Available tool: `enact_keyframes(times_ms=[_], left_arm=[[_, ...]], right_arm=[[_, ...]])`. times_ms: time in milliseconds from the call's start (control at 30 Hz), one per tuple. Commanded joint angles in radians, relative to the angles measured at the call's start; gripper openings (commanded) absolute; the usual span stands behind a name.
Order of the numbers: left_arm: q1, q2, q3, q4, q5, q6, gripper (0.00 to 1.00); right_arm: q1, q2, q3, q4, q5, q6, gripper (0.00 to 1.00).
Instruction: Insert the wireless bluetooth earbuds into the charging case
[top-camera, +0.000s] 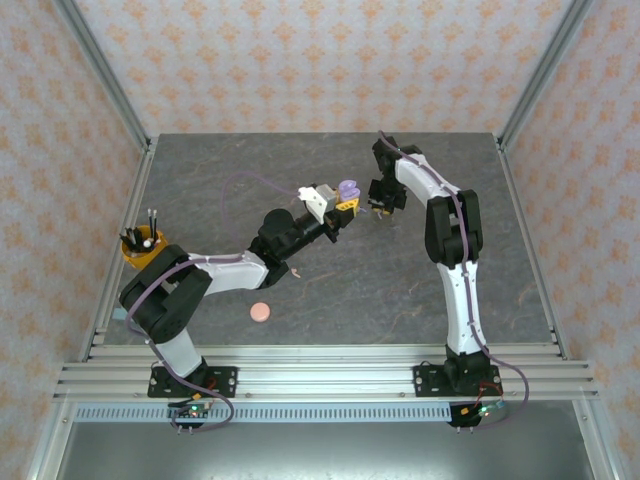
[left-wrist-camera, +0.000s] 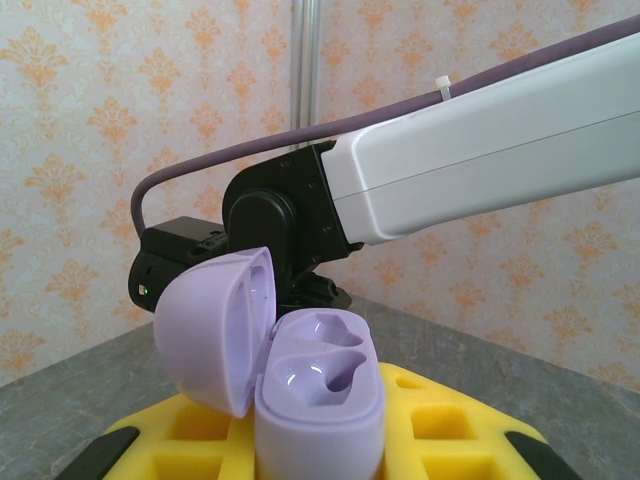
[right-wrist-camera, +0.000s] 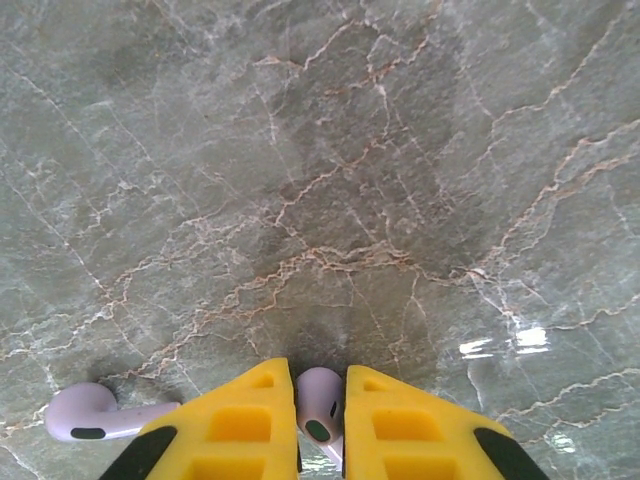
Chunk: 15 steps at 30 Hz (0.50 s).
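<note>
Right end effector pinches a pale purple earbud, stem cut off below; a second earbud lies half-hidden on the bench. Left end effector grasps the open charging case.

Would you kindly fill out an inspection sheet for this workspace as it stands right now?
Surface: grey marbled tabletop, glossy.
Job's things: purple charging case open, sockets empty; gripped purple earbud; second purple earbud lying on the tabletop; pink round case lying near the left arm.
Clutter: yellow cup of black tools at the left edge.
Grippers: left gripper shut on the charging case; right gripper shut on an earbud.
Cables: purple cable along the right arm.
Surroundings: orange-patterned walls.
</note>
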<state>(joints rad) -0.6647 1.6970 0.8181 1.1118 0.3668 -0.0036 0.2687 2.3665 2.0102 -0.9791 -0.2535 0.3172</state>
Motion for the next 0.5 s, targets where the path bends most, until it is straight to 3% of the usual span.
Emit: enact_keyframes(times_ms=[0,467], left_arm=[[0.008,-0.046,0.027,0.004,0.020,-0.010,0.00],[0.007,-0.076,0.026,-0.059,0.030,-0.005,0.00]], right_arm=[[-0.012,-0.037,-0.048,0.025,0.006,0.021,0.13],[-0.043,-0.272,-0.313,0.232,-0.053,0.090,0.13]])
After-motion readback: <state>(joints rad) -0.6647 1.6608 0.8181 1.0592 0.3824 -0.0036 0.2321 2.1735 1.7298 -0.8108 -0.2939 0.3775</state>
